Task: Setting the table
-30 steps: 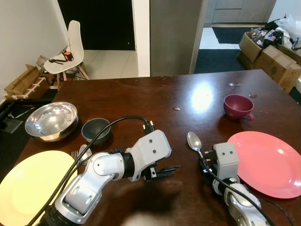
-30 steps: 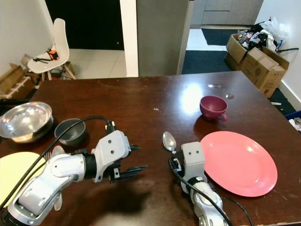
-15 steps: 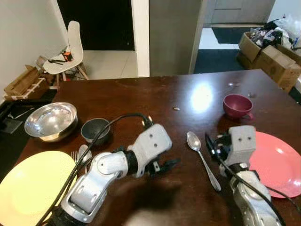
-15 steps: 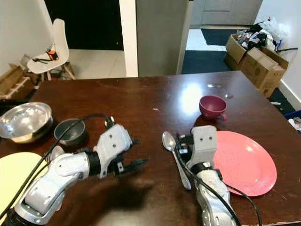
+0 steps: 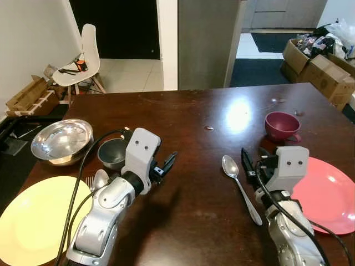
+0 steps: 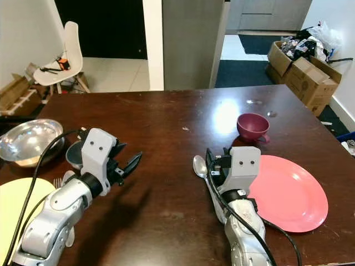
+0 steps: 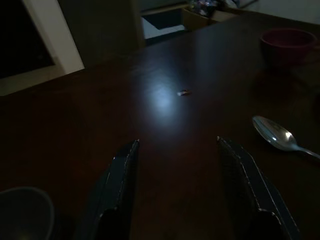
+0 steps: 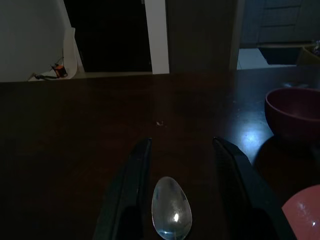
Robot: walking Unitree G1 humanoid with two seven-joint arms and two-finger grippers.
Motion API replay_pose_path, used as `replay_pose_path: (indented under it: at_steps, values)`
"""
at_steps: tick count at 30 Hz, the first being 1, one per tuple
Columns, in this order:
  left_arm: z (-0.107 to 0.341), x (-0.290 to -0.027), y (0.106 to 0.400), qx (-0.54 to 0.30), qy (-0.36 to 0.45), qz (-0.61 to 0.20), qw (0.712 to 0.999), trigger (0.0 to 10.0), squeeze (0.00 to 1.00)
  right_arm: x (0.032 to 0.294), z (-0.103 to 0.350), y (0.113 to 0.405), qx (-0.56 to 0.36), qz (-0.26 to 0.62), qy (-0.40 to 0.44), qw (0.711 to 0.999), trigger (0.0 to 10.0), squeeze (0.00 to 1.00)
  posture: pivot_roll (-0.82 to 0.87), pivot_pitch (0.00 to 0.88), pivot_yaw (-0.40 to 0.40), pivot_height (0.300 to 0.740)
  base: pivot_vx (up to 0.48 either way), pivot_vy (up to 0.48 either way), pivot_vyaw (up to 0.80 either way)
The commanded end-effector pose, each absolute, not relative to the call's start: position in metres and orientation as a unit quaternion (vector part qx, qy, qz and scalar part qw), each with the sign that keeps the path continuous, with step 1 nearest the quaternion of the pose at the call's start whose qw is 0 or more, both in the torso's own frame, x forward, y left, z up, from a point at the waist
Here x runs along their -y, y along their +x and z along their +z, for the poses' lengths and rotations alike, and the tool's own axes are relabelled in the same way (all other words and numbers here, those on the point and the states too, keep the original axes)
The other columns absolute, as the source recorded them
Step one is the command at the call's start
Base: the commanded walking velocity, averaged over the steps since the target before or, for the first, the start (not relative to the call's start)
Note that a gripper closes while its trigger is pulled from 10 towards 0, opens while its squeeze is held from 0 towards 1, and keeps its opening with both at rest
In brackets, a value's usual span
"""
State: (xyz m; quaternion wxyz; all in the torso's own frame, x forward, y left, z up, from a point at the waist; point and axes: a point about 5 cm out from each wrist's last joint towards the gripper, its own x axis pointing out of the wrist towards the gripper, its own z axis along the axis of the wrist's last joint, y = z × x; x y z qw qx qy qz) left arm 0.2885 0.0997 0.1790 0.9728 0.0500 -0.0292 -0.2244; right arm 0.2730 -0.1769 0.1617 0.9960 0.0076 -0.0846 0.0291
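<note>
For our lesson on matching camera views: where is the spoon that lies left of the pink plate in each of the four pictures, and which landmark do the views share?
Left eye view: spoon right of centre, beside the pink plate.
Right eye view: just right of centre, by the right end effector.
Left wrist view: at the right edge, bowl and part of the handle.
Right wrist view: bottom centre, between the two black fingers.
Shared landmark: the maroon cup.

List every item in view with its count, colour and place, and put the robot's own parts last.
Dark brown wooden table: 1, centre.
Silver metal spoon: 1, left of red plate.
Round red plate: 1, table's right.
Maroon cup: 1, behind red plate.
Round yellow plate: 1, near left.
Steel bowl: 1, left edge.
Small grey bowl: 1, beside steel bowl.
White chair: 1, back left.
Cardboard boxes: several, brown, back right.
Left gripper: open, above table.
Right gripper: open, over spoon.
</note>
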Motion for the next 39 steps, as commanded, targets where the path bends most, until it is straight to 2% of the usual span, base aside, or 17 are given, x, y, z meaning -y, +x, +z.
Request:
replay_pose_path:
  at_steps: [1, 27, 39]
  values:
    - [0.176, -0.107, 0.289, 0.022, 0.044, -0.19, 0.981, 10.0, 0.0, 0.175, 0.161, 0.275, 0.083, 0.035, 0.005, 0.996, 10.0, 0.0, -0.07, 0.0, 0.094, 0.74, 0.0, 0.0, 0.0]
    - [0.178, -0.101, 0.288, 0.03, 0.024, -0.16, 0.986, 10.0, 0.0, 0.174, 0.155, 0.277, 0.069, 0.043, 0.017, 0.997, 10.0, 0.0, -0.07, 0.0, 0.092, 0.74, 0.0, 0.0, 0.0]
    - [0.178, -0.101, 0.286, 0.033, 0.026, -0.167, 0.985, 10.0, 0.0, 0.163, 0.15, 0.28, 0.051, 0.059, 0.057, 0.995, 10.0, 0.0, -0.06, 0.0, 0.09, 0.74, -0.329, 0.0, 0.0]
